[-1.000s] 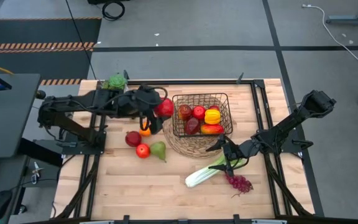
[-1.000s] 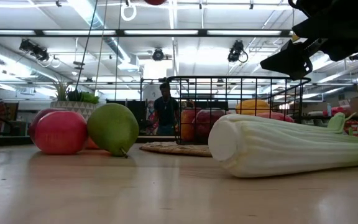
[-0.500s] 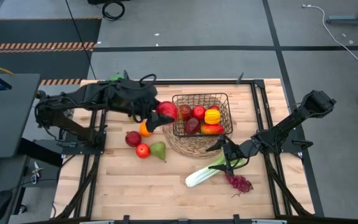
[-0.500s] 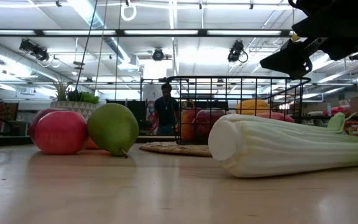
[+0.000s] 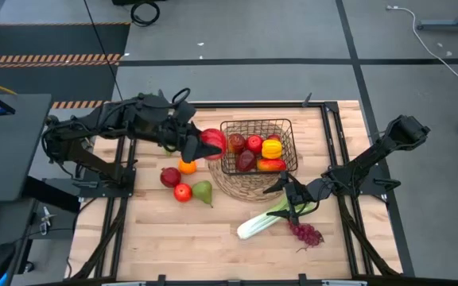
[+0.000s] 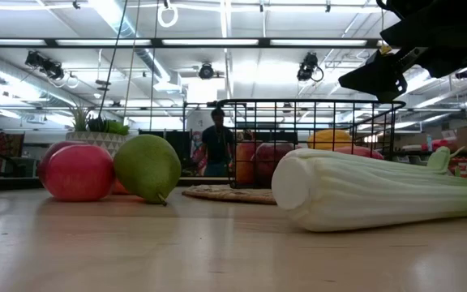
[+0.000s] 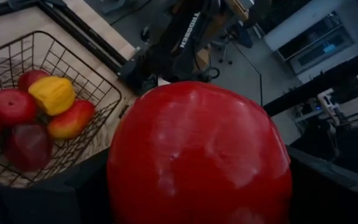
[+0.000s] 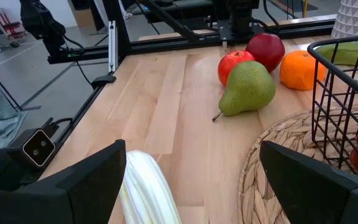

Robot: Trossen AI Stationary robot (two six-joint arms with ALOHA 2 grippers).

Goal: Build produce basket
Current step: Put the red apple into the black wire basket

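Gripping a large red apple (image 5: 211, 143) across its widest part, the left gripper (image 5: 199, 144) holds the fruit aloft just short of the left rim of the basket (image 5: 226, 127); in the left wrist view the apple (image 7: 199, 155) fills the picture with a dark finger (image 7: 328, 186) on either side, so the jaws stand wide only because the fruit is wide. Carrying it high looks sensible, since it has to clear the wire wall before it can be set down inside. Below and nearer the front edge of the tabletop (image 5: 173, 238), the produce not yet packed lies in a loose cluster: an orange (image 5: 186, 166), a dark red apple (image 5: 170, 176), a smaller bright red apple (image 5: 183, 191) and a green pear (image 5: 203, 191), close together, the apples and pear touching or nearly so. The basket sits on a round woven mat (image 5: 241, 184) near the middle of the far edge, and it already holds several red pieces, a yellow pepper (image 5: 272, 148) and a red-and-yellow fruit (image 5: 270, 164), with room left along its far side, which is probably where the apple is bound. Further right, celery (image 5: 262, 220) lies slantwise toward the front edge with purple grapes (image 5: 306, 233) just beside its leafy end. The right gripper (image 5: 294, 203) hovers over that end with its jaws spread and empty, the right wrist view showing the pale stalk (image 8: 145, 186) between its fingers, placed, I judge, to take the celery.
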